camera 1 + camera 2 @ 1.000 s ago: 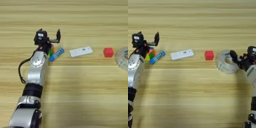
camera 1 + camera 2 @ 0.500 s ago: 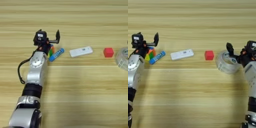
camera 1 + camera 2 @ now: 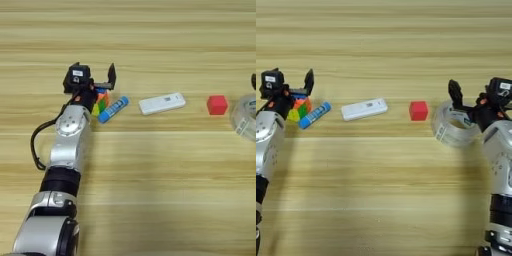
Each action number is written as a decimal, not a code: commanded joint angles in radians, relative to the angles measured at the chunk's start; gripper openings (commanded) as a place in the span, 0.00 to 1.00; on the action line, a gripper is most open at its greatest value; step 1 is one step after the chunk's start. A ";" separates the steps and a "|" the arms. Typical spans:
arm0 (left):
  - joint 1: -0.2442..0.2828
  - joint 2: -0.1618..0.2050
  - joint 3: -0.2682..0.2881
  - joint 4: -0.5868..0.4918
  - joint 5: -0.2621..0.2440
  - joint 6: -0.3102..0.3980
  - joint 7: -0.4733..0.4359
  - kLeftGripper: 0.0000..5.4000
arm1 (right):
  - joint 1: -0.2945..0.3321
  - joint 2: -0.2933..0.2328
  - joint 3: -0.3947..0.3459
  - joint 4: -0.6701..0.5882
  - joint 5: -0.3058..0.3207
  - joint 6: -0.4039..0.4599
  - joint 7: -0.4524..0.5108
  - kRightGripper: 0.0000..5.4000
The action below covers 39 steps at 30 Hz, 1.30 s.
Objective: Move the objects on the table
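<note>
Left eye view crops the tape roll; left claw spread, hiding puzzle cube; right claw spread.

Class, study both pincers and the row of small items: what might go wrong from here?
1. The left pincer is open over the multicoloured puzzle cube; the blue glue stick lies against the cube, so closing may knock it rolling.
2. The right pincer sits at the clear tape roll; one finger shows above its rim, so the roll might tip or slide toward the small red cube.
</note>
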 commanded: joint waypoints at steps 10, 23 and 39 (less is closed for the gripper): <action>0.045 0.032 -0.007 0.035 0.042 0.001 0.000 1.00 | 0.003 0.005 0.006 -0.018 0.003 -0.010 -0.020 1.00; 0.063 0.052 -0.017 0.062 0.056 0.016 -0.014 1.00 | 0.004 0.015 0.008 -0.024 0.004 -0.009 -0.030 1.00; 0.038 0.055 -0.043 0.140 0.056 0.014 -0.048 1.00 | 0.010 0.015 0.007 -0.034 0.007 -0.004 -0.027 1.00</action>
